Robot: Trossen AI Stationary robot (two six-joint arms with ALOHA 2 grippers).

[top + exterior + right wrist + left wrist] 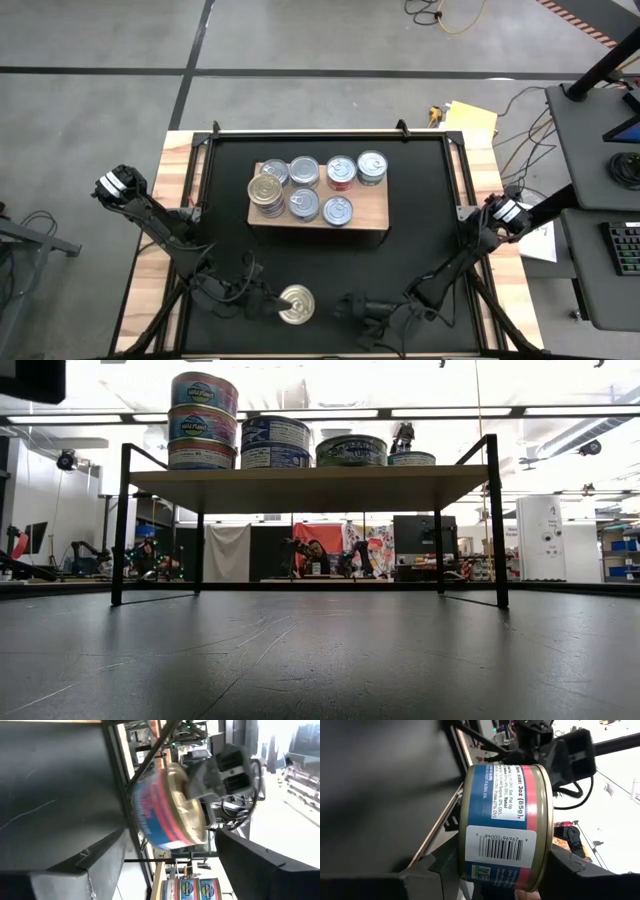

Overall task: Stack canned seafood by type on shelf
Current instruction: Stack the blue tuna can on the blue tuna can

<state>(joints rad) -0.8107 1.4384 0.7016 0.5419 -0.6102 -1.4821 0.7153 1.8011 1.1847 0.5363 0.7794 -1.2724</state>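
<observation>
**Last tin held low, shelf straight ahead**

The gold-lidded can (297, 304) is held above the near edge of the surface (420, 200), gripped by the left hand (268, 303) across its sides, lid up. The right hand (352, 306) waits just beside it, fingers spread wide and empty. The shelf (368, 212), already carrying stacked tins, lies well forward of both. Both wrist views show the blue-and-red label; the low view shows neither hand.
</observation>
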